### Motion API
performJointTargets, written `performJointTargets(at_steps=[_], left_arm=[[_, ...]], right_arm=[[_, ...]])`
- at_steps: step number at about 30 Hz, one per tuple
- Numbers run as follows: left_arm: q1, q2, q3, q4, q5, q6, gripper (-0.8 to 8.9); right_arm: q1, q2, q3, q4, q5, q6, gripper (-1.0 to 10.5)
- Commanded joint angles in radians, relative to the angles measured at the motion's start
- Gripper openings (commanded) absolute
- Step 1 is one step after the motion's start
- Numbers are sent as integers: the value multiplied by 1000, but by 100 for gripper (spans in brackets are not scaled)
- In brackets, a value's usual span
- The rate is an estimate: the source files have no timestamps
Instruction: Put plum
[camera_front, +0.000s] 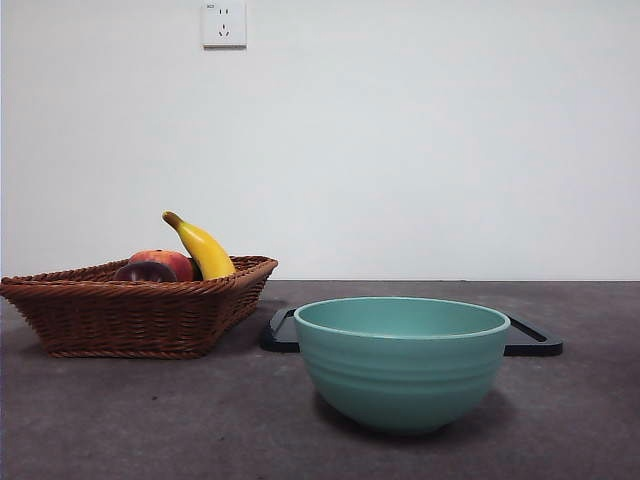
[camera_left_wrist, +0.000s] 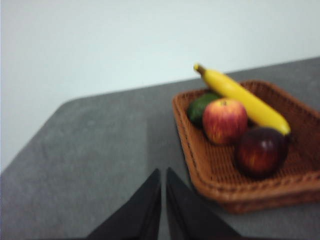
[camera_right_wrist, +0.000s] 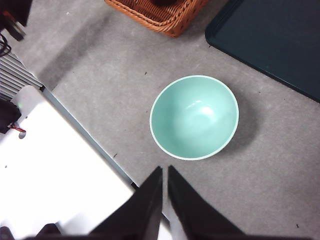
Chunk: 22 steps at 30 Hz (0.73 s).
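Note:
The plum, dark maroon and glossy, lies in a brown wicker basket beside a red-yellow apple, a banana and a dark green fruit. In the front view the plum peeks over the rim of the basket at the left. My left gripper is shut and empty, above the table short of the basket. My right gripper is shut and empty, high above the table's edge near an empty teal bowl. Neither arm shows in the front view.
The teal bowl stands at the front centre. A flat dark tray lies behind it, also in the right wrist view. A white surface with cables borders the table edge. A wall socket is on the back wall.

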Motion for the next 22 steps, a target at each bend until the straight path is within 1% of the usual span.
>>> performJointTargets(at_steps=[1,6,9,22], left_arm=[[6,-9,-11,-18,-6,-3,14],[7,-9,-27,-53,-6,-5,15],[7,-9,-34,-95,-6,-25,15],[7,-8,-33,-92,-6,-29,15]], right_arm=[[6,6,15,10,0,-8,6],[6,6,15,10,0,-8,6],[6,6,15,10,0,-8,6],[6,6,15,10,0,-8,6]])
